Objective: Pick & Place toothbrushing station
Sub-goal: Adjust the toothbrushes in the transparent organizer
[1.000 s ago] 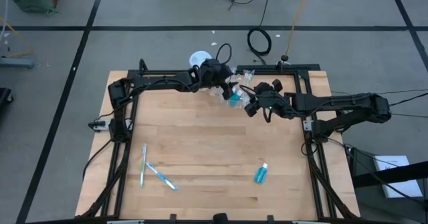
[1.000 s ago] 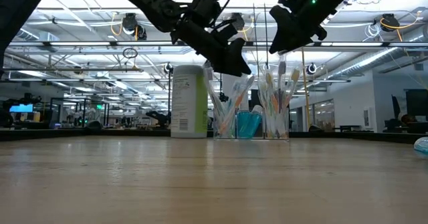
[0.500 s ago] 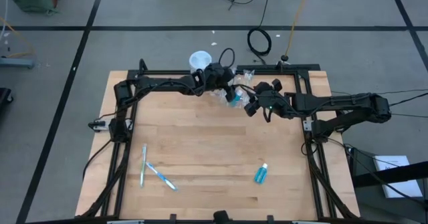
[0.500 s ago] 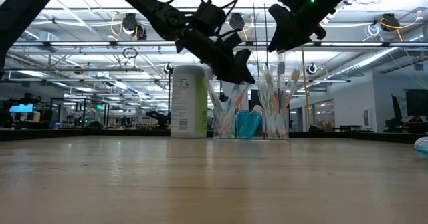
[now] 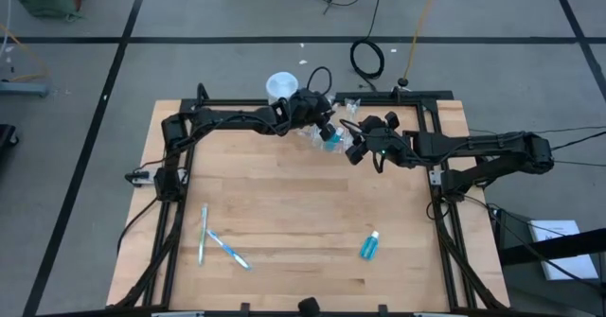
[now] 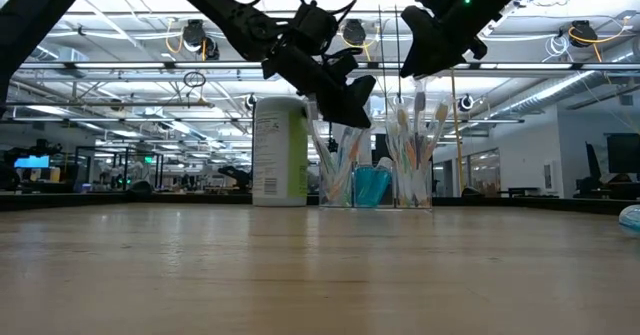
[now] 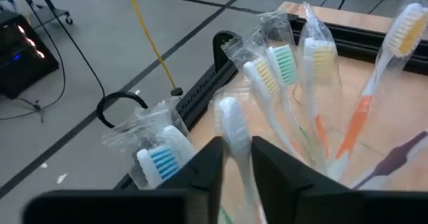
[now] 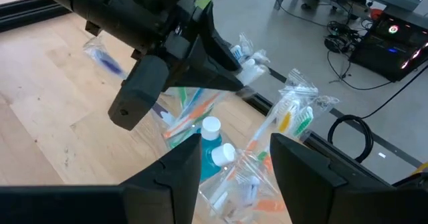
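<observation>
At the table's far edge stand clear cups: one [image 6: 336,175] with wrapped toothbrushes, one [image 6: 412,170] with more, and teal toothpaste tubes [image 6: 372,185] between them. My left gripper [image 5: 329,128] slants down over the left cup, shut on a white-headed toothbrush [image 7: 229,120]. My right gripper [image 5: 357,149] hangs open above the cups, nothing between its fingers [image 8: 179,162]. Two toothbrushes [image 5: 216,239] and a teal tube [image 5: 369,246] lie on the near part of the table. My left gripper pinches the white-headed toothbrush between its two fingers at the neck [image 7: 235,158], just below the brush head. The fingers slant down from the table's left side and lie across the brush. The brush stands about upright among the others; its lower end is hidden.
A white canister [image 6: 279,151] stands just left of the cups at the far edge. The black frame rail [image 5: 417,96] runs behind them. The middle of the wooden table [image 5: 303,194] holds nothing.
My left gripper has sunk a little toward the left cup and tipped further down. Its fingers have closed in on the white-headed toothbrush. My right gripper has kept still.
</observation>
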`<state>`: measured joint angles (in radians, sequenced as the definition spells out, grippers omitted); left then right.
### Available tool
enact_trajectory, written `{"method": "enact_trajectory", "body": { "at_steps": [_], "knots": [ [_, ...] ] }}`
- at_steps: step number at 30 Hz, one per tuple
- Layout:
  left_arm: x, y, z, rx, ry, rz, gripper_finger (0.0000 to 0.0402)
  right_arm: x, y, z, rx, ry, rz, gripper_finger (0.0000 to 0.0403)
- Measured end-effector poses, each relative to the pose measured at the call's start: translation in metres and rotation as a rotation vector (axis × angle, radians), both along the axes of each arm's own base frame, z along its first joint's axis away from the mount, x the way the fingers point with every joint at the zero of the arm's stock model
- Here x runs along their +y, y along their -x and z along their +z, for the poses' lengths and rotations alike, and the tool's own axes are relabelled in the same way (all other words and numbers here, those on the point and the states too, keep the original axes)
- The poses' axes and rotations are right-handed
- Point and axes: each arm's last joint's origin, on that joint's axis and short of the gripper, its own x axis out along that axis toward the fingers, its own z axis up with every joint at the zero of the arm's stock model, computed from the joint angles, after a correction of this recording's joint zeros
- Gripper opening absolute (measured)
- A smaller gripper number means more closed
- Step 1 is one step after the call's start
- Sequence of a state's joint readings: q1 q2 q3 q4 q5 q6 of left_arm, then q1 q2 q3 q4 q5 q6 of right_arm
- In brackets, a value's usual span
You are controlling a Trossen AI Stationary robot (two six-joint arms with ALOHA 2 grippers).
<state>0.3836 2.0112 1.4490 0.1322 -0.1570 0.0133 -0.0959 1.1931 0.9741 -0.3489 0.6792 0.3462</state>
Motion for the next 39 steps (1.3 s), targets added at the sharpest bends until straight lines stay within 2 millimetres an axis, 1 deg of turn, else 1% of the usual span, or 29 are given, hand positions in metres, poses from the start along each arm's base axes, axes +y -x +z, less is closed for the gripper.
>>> {"method": "enact_trajectory", "body": {
  "at_steps": [3, 6, 12, 15, 18, 21, 25, 29, 32, 35, 37, 39],
  "knots": [
    [-0.002, 0.002, 0.004, 0.0, 0.021, 0.006, 0.0041, 0.0, 0.0, 0.0, 0.0, 0.0, 0.0, 0.0169],
    [-0.006, 0.007, 0.013, 0.015, 0.03, 0.005, 0.0008, 0.0, 0.0, 0.0, 0.002, 0.0, 0.0, 0.0169],
    [-0.009, 0.026, 0.039, 0.043, 0.066, 0.036, 0.0006, 0.0, 0.0, 0.0, -0.001, -0.007, -0.001, 0.0169],
    [-0.011, 0.037, 0.046, 0.086, 0.1, 0.069, 0.0004, 0.0, 0.0, -0.001, -0.001, -0.009, -0.002, 0.0169],
    [-0.011, 0.044, 0.044, 0.167, 0.101, 0.126, 0.0008, 0.0, 0.0, -0.001, -0.008, -0.02, -0.006, 0.0169],
    [-0.01, 0.049, 0.039, 0.243, 0.074, 0.206, 0.0003, 0.002, 0.001, -0.002, 0.004, -0.028, -0.006, 0.0169],
    [-0.011, 0.052, 0.037, 0.285, 0.075, 0.226, 0.0008, 0.004, 0.001, -0.002, 0.003, -0.026, -0.001, 0.0169],
    [-0.011, 0.053, 0.039, 0.293, 0.063, 0.198, 0.0003, 0.005, 0.001, -0.002, 0.003, -0.026, 0.004, 0.0169],
    [-0.009, 0.053, 0.039, 0.308, 0.051, 0.159, 0.0012, 0.006, 0.001, -0.002, 0.003, -0.025, 0.008, 0.0169],
    [-0.01, 0.053, 0.039, 0.292, 0.083, 0.087, 0.0019, 0.006, 0.001, -0.002, 0.002, -0.025, 0.008, 0.0169],
    [-0.013, 0.051, 0.04, 0.28, 0.106, 0.023, 0.0016, 0.006, 0.0, -0.002, 0.001, -0.025, 0.009, 0.0169],
    [-0.016, 0.05, 0.04, 0.284, 0.1, 0.007, 0.0006, 0.006, 0.0, -0.002, -0.001, -0.024, 0.009, 0.0169]
  ]
}}
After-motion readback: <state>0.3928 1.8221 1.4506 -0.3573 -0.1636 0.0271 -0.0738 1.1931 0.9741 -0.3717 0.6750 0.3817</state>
